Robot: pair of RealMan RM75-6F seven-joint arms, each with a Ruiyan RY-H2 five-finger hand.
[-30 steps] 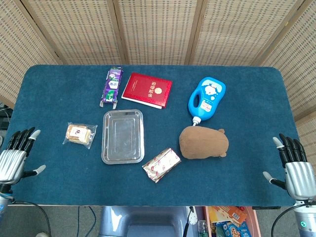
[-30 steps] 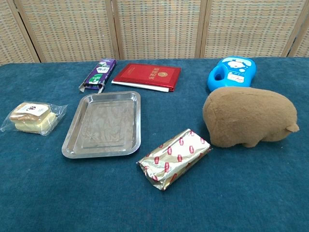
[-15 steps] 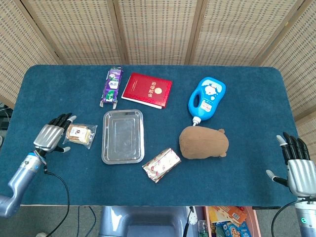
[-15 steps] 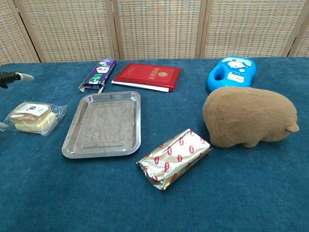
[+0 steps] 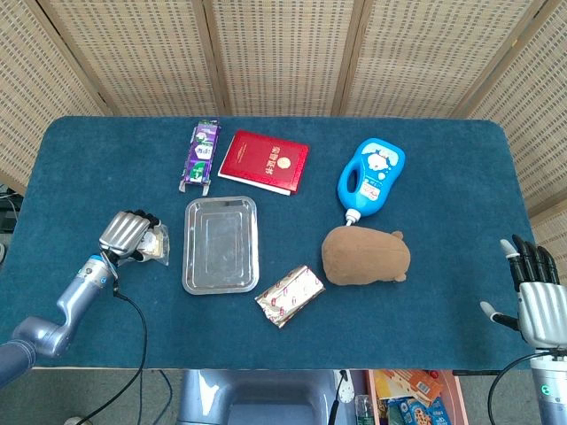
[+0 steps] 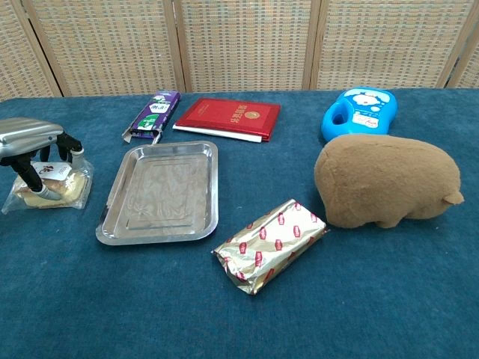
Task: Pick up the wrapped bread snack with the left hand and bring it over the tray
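The wrapped bread snack lies on the blue tabletop just left of the metal tray. My left hand hovers right over the snack and covers most of it in the head view. In the chest view its fingers arch down around the wrapper and the thumb touches its front, while the snack still rests on the table. The tray has nothing in it. My right hand stays at the table's right front corner, fingers spread, holding nothing; the chest view does not show it.
A purple packet and a red booklet lie behind the tray. A blue bottle and a brown plush animal sit to the right. A foil-wrapped bar lies off the tray's front right corner.
My left hand has travelled from the table's left front edge rightward to the snack and now sits on top of it, fingers lowered around it. The right hand drifted slightly outward.
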